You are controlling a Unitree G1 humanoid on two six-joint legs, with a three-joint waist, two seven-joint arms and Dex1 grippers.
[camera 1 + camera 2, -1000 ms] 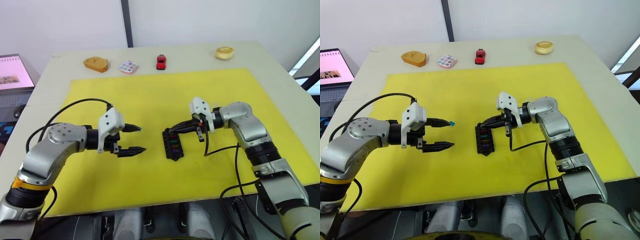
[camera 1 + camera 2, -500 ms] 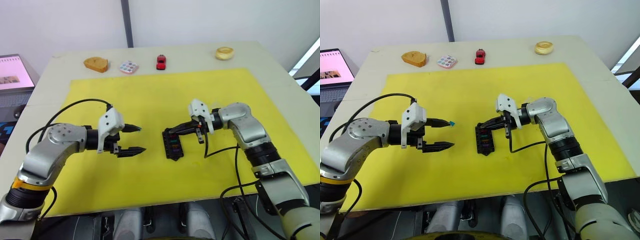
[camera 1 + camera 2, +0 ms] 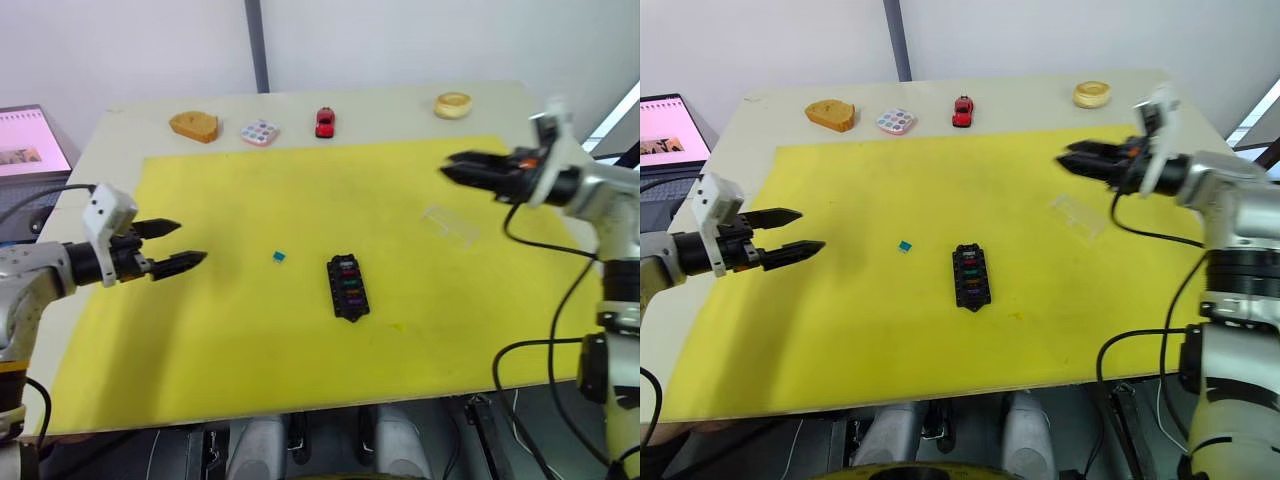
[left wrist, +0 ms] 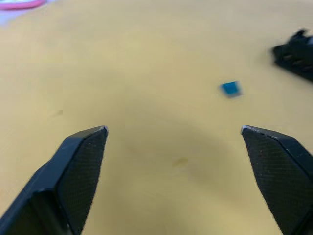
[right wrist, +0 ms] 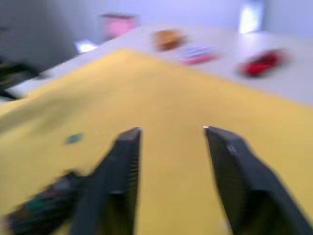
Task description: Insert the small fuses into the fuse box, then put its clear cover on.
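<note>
My left gripper (image 3: 188, 244) and right gripper (image 3: 450, 166) hang spread and empty near opposite mat (image 3: 300, 180) edges. Between them lie the fuse box (image 3: 347, 287), teal fuse (image 3: 279, 257) and clear cover (image 3: 450, 223), well apart.

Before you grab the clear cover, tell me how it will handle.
The clear cover looks thin and hollow, so probably light and apt to skid on the yellow mat if nudged. Its smooth walls may slip between the fingers. It lies apart from the fuse box, so a push should hit nothing.

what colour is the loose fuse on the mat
Teal; the fuse shows best in the left wrist view.
</note>
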